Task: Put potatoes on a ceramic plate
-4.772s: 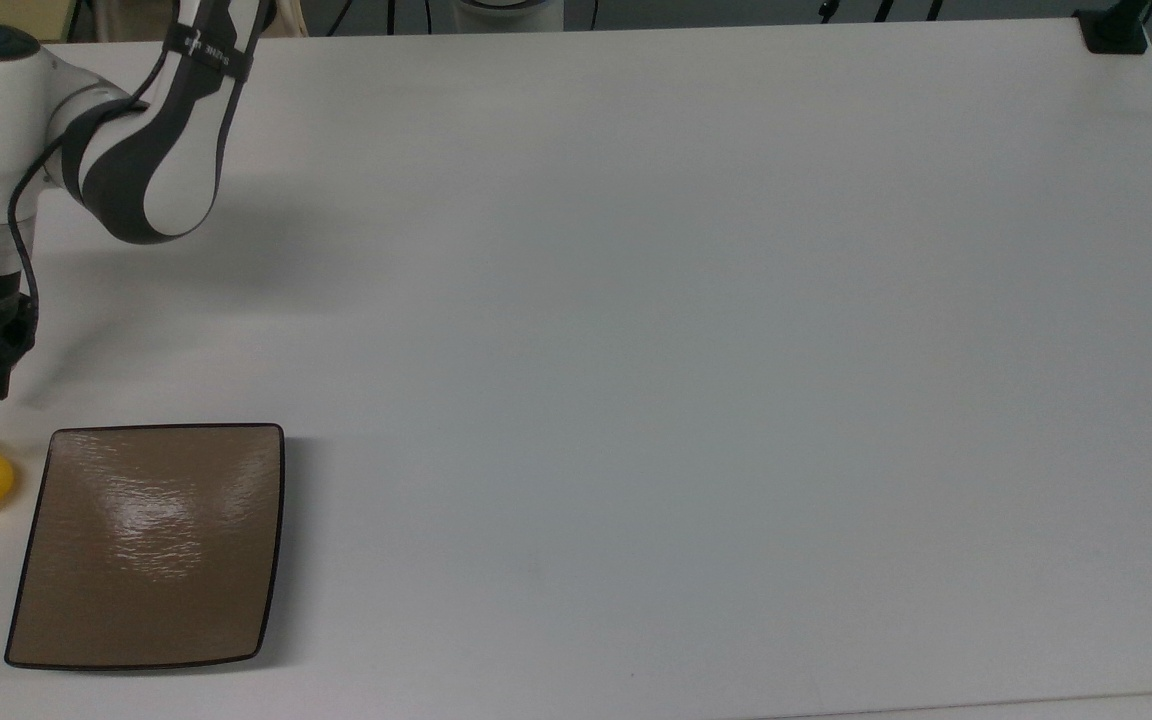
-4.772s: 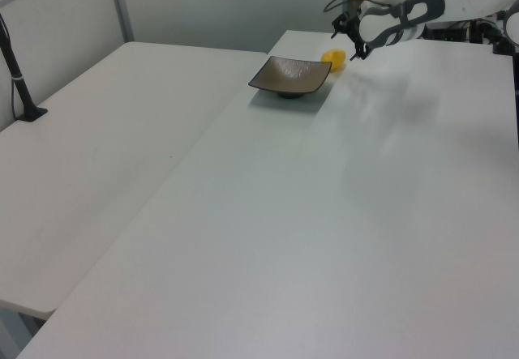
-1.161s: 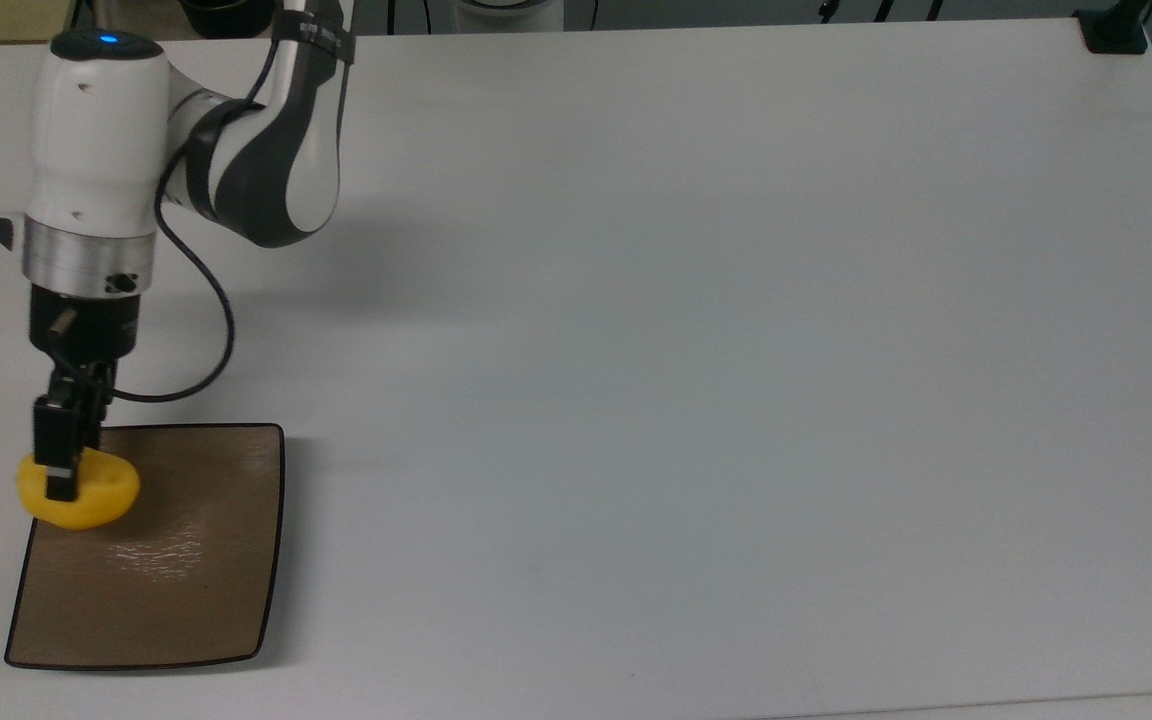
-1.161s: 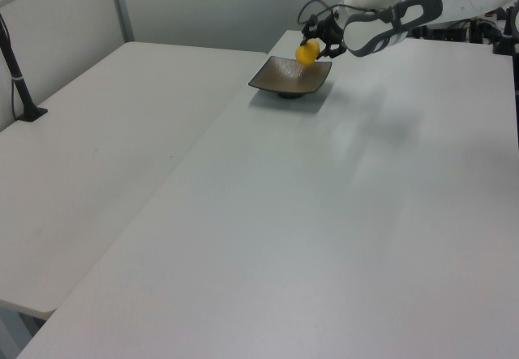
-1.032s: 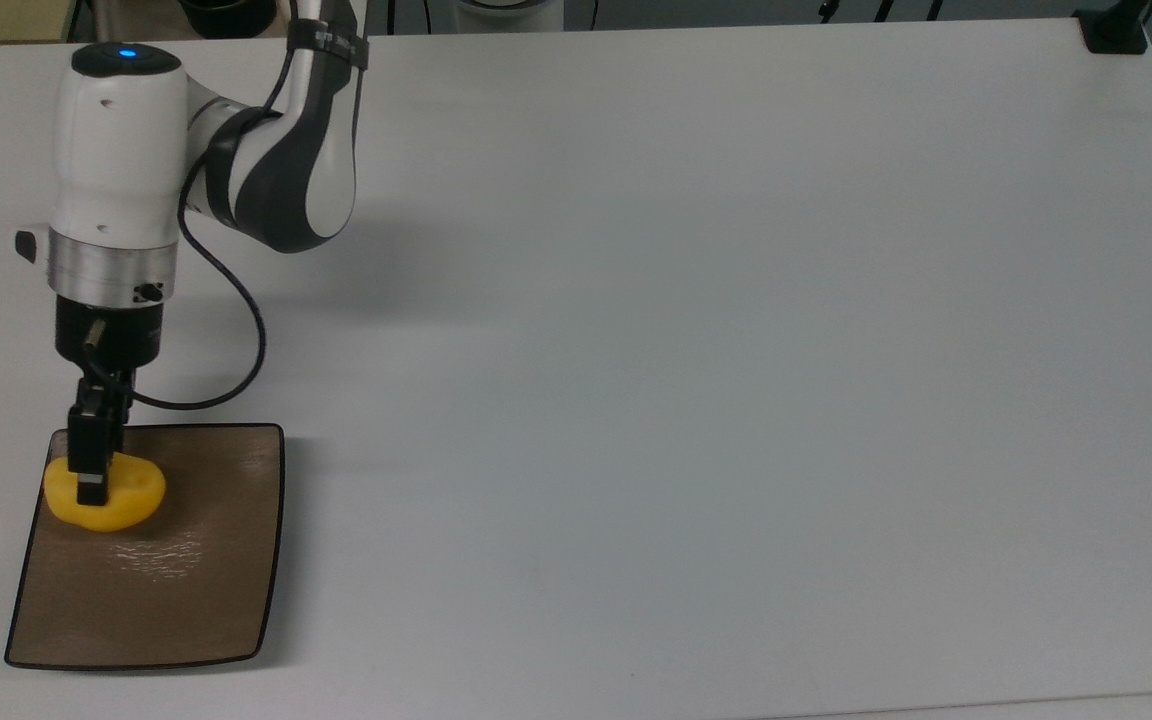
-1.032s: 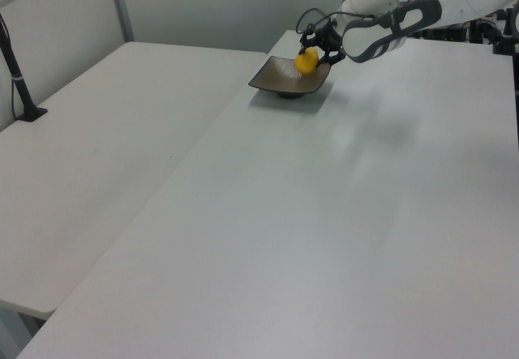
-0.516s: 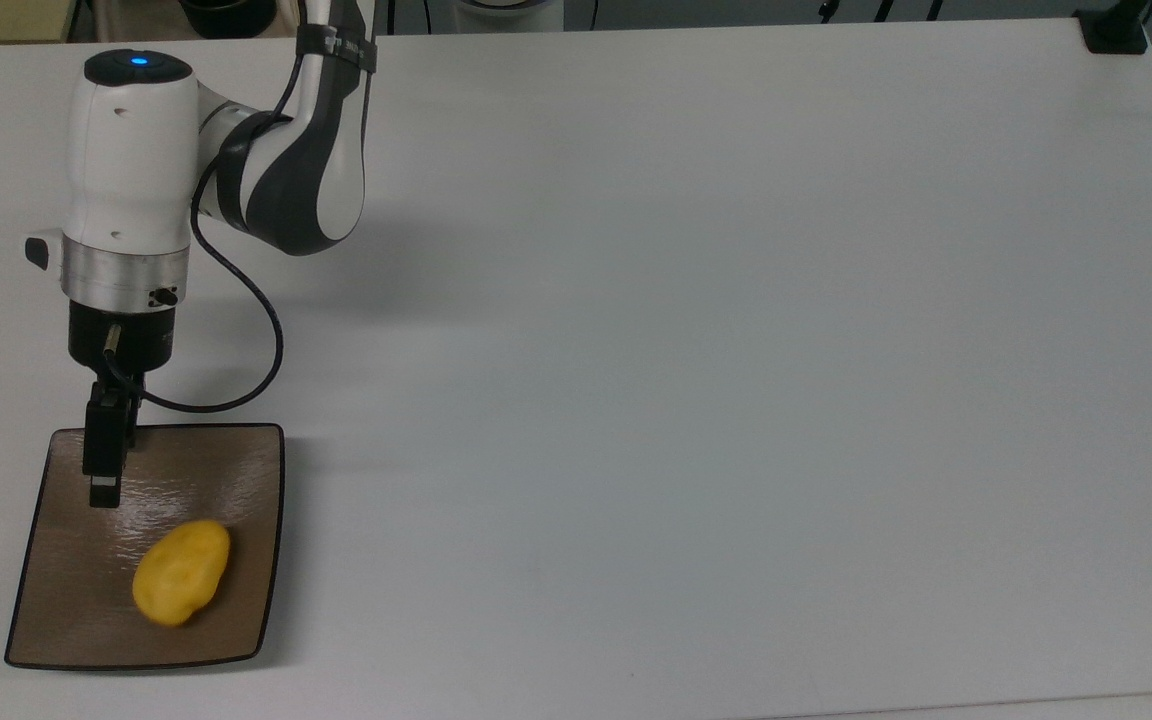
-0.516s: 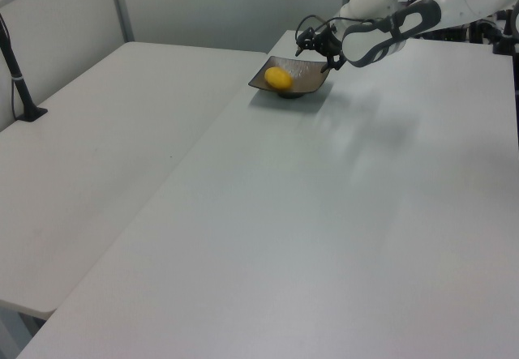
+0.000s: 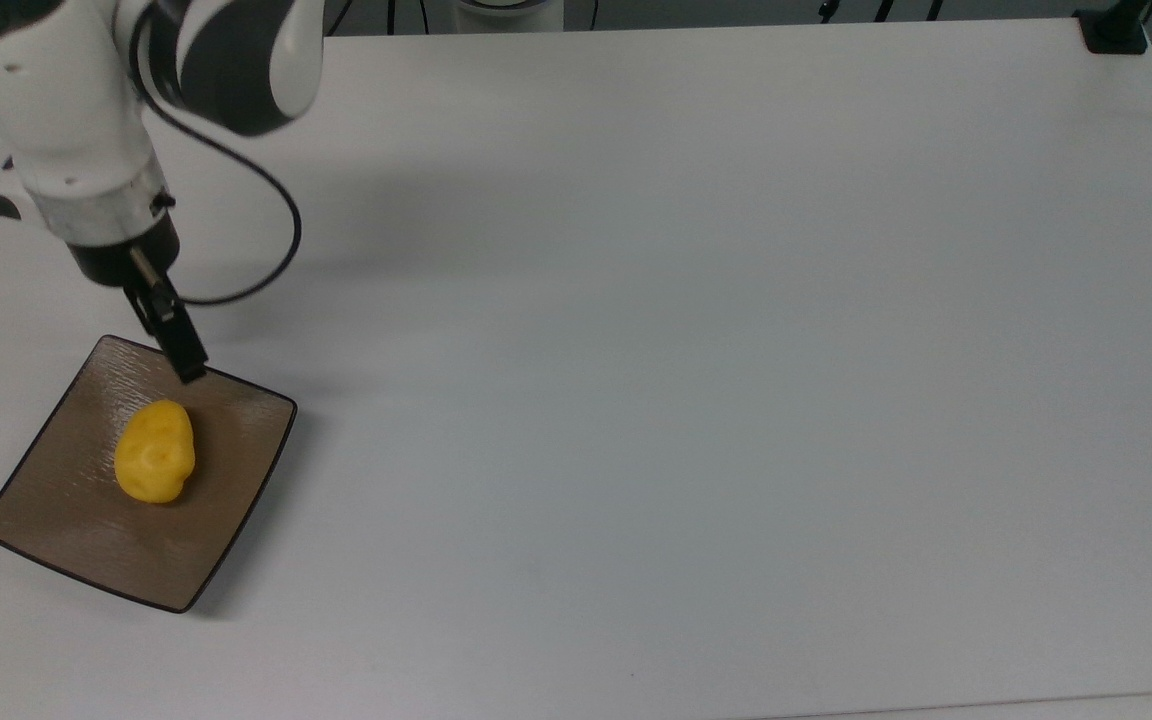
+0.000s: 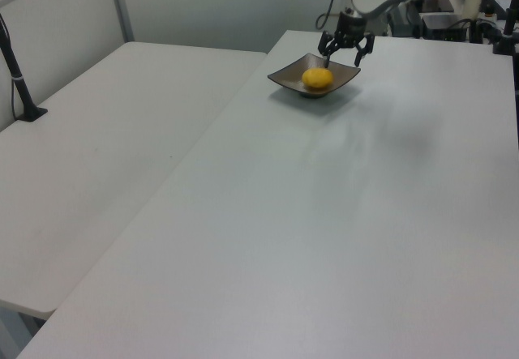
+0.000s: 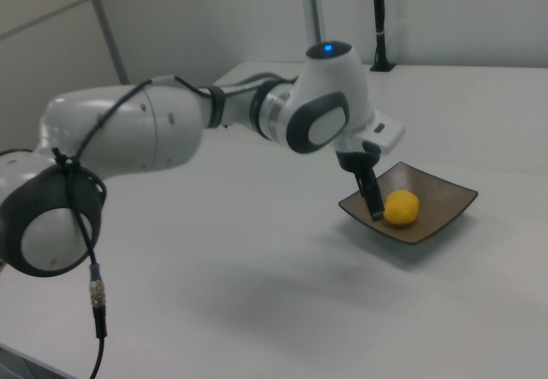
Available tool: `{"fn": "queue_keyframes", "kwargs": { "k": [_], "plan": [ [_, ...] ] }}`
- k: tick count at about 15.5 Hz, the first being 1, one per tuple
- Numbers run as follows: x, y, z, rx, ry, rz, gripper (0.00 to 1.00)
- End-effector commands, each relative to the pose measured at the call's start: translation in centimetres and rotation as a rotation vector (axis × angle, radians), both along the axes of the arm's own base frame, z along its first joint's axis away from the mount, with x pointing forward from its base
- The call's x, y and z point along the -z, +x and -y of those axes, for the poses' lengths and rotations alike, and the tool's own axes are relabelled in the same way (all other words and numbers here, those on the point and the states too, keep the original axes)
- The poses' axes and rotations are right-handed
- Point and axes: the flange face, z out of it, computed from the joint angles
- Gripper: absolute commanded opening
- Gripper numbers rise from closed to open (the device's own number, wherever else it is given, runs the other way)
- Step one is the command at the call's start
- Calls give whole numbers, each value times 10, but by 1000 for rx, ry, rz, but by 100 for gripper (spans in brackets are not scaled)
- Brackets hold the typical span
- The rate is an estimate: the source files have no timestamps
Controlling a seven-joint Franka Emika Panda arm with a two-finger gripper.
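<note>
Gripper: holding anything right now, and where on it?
Nothing is held. The gripper is open at the ceramic plate's edge, and the yellow potato lies free on the plate, apart from the fingers.

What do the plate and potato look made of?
Plate: likely glazed ceramic; brown with a dark rim and fine ripples, some sheen. Potato: looks like a moulded plastic or rubber replica, since it is uniformly bright yellow with smooth dimples. The exact material can't be confirmed.
</note>
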Motion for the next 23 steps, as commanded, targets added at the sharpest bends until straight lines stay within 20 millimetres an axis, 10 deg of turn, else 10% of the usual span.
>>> {"fn": "queue_keyframes", "kwargs": {
  "k": [1, 12, 23],
  "plan": [
    [-33, -22, -2, -92, -1, -48, 100],
    [-156, -116, -65, -700, -13, -304, 100],
    [-162, -163, -187, -789, -60, -193, 100]
  ]
}}
